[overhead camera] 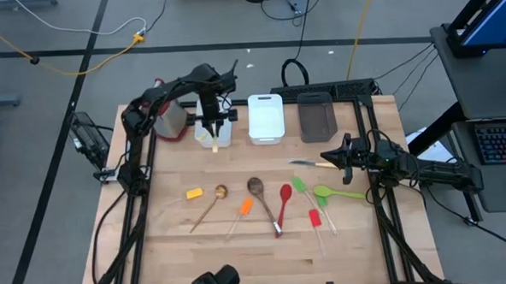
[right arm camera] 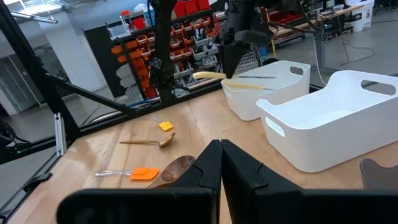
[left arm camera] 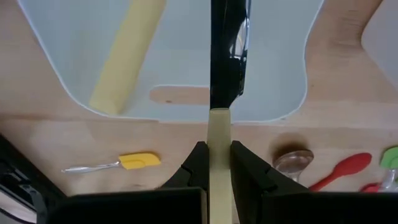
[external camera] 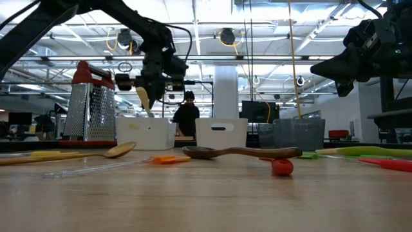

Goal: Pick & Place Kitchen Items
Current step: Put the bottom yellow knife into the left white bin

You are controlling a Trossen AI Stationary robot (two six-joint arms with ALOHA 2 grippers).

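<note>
My left gripper [left arm camera: 217,149] hangs over the leftmost white bin [overhead camera: 223,136], shut on a pale-handled knife [left arm camera: 227,56] whose dark blade reaches over the bin's inside. A second pale handle [left arm camera: 127,56] lies in that bin. On the table lie a yellow spatula [overhead camera: 194,193], a wooden spoon [overhead camera: 211,204], an orange spatula [overhead camera: 243,209], a dark wooden spoon [overhead camera: 257,191], a red spoon [overhead camera: 283,205], a green spatula [overhead camera: 302,187], a lime-green spoon [overhead camera: 336,192], a red spatula [overhead camera: 316,220] and another knife [overhead camera: 305,164]. My right gripper [overhead camera: 332,160] waits shut at the table's right edge. My left gripper pinches the knife's pale handle [left arm camera: 219,134] between its two fingers, a little behind where the blade starts. The fingers slant down from above and cross the knife. The knife is lifted clear, tilted, over the bin.
A steel grater with a red handle [overhead camera: 171,120] stands left of the leftmost bin. A second white bin [overhead camera: 266,117] and a grey bin [overhead camera: 317,118] stand in a row to its right at the table's far edge. A person [external camera: 187,116] stands beyond the table.
</note>
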